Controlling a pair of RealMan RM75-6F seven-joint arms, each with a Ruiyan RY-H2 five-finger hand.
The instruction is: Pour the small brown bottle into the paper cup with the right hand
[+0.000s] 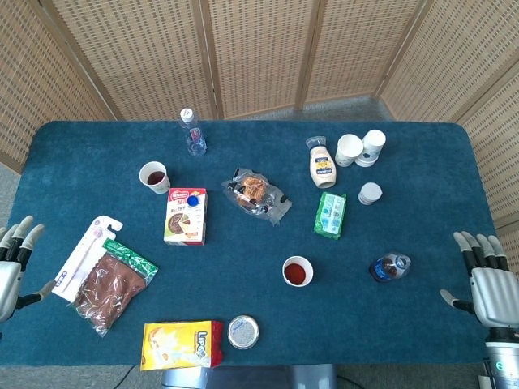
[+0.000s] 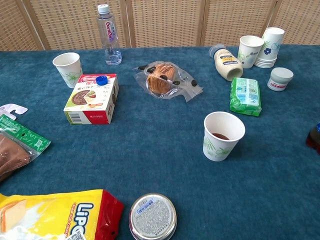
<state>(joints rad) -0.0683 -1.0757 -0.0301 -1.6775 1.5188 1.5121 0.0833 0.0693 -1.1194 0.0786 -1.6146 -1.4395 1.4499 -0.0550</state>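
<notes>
small brown bottle (image 2: 315, 136) | cut off, chest view right edge

Lighting's bright and even in both views, soft daylight feel, no harsh glare. The blue table cloth (image 1: 243, 292) shows only faint, short shadows under things. The head view is sharp in the middle, a bit soft at the corners. The chest view is crisp up close, slightly hazier toward the wicker screen (image 2: 165, 20).

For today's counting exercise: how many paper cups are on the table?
At least 4: one by the box at left, one near the brown bottle, one by the mayonnaise, plus a stack possibly holding several.
</notes>
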